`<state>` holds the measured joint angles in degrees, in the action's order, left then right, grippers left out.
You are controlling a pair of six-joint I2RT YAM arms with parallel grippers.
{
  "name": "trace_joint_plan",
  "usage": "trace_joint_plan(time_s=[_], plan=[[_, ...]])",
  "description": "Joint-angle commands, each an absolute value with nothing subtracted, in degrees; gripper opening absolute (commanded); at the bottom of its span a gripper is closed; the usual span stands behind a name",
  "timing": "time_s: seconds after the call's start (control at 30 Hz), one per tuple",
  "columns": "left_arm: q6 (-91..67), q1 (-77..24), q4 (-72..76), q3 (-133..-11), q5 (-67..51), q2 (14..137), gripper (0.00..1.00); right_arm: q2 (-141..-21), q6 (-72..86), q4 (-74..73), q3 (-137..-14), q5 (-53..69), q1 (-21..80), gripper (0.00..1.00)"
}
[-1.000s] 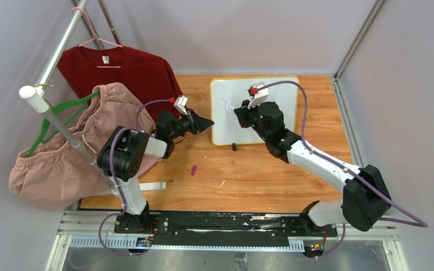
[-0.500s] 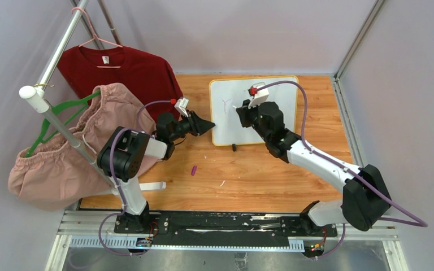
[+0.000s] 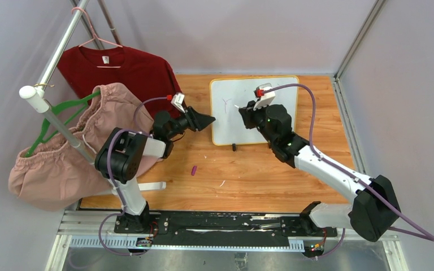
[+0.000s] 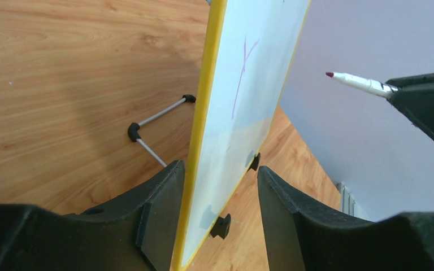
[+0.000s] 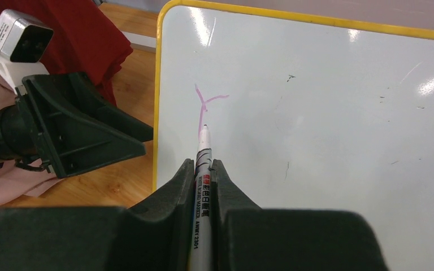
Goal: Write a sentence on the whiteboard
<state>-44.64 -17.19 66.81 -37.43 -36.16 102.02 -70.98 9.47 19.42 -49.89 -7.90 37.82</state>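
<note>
The right claw [image 5: 203, 169] is clamped on the marker [image 5: 204, 144]. The tip hangs just ahead of it, a little off the whiteboard [image 5: 328, 124] and under the sentence [image 5: 203, 102], so far a lone purple Y. The left claw [image 4: 219, 169] stands partly spread astride the board's edge, with a gap on the face side, so I judge nothing pins the board. The risk is that the next stroke presses on an unbraced board. It could then rock back on its wire stand [image 4: 158, 116] or skid over the desk [image 4: 62, 68], warping the letters. Behind the left claw, hanging clothes [image 3: 118, 73] might snag that arm.
</note>
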Motion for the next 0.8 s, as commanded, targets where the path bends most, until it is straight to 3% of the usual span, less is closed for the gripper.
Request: trace_joint_plan(time_s=[0.0, 0.3, 0.57, 0.77], plan=[[-48.8, -16.8, 73.6, -40.4, -38.1, 105.4, 0.56, -69.5, 9.9, 19.0, -49.3, -6.7, 37.3, 0.0], [-48.8, -16.8, 73.7, -41.4, -38.7, 108.7, 0.6, -70.5, 9.6, 19.4, -49.9, -6.3, 37.2, 0.0], [-49.5, -16.8, 76.0, -40.8, -39.2, 110.3, 0.4, -75.1, 9.9, 21.7, -51.5, -8.0, 37.2, 0.0], [-49.0, -16.8, 75.9, -40.4, -39.2, 110.4, 0.32, -78.1, 10.2, 24.1, -52.7, -9.2, 37.2, 0.0]])
